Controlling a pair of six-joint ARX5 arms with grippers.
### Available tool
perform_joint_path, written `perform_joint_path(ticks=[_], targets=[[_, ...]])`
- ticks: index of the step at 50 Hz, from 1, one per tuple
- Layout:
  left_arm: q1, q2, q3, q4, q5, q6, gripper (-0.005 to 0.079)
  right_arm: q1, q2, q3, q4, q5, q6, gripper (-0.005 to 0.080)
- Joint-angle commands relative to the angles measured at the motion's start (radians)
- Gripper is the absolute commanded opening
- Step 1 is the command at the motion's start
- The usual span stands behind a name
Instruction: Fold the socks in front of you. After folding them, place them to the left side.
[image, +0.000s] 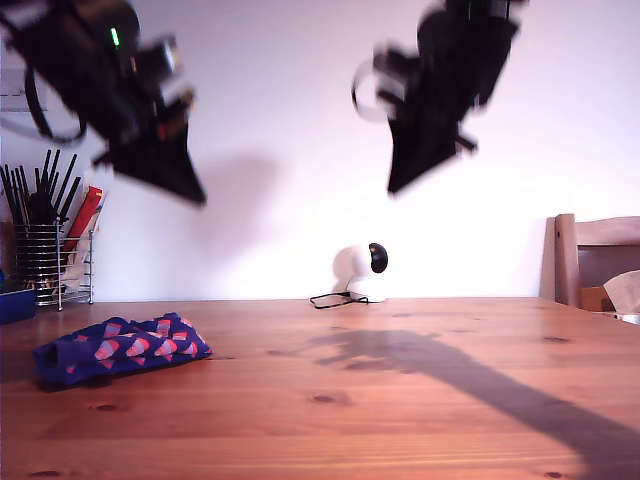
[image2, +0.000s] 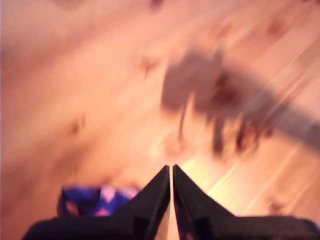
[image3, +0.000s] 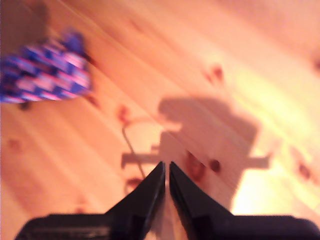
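The socks (image: 120, 348) lie as a folded navy bundle with pink-red squares on the wooden table (image: 400, 410), at the exterior view's left. My first gripper (image: 195, 193) hangs high above them, shut and holding nothing. The first wrist view shows its jaws together (image2: 171, 169) with the socks (image2: 95, 199) just behind the fingers, blurred. My second gripper (image: 397, 183) is raised high near the exterior view's middle right, also shut and empty. In the second wrist view its tips (image3: 166, 164) point at bare wood and the socks (image3: 45, 75) lie far off.
A wire holder with dark utensils (image: 45, 250) and a blue container (image: 15, 305) stand at the exterior view's far left. A small white device (image: 368, 270) with a black cable sits at the table's back edge. A wooden chair (image: 595, 260) shows at the exterior view's right.
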Motion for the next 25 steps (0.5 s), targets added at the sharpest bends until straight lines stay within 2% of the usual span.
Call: perform_joint_path(ticks=[1, 17, 25], targets=[[0.008, -0.033, -0.067, 0.020, 0.019, 0.004, -0.0019, 0.008, -0.031, -0.001, 0.002, -0.003, 0.007, -0.0011], [0.039, -0.161, -0.166, 0.061, 0.090, -0.022, -0.0019, 0.019, -0.160, -0.011, 0.023, 0.015, 0.015, -0.0012], [0.039, -0.196, -0.182, 0.053, 0.092, -0.025, -0.0019, 0.028, -0.222, -0.099, 0.040, 0.016, 0.003, -0.0012]])
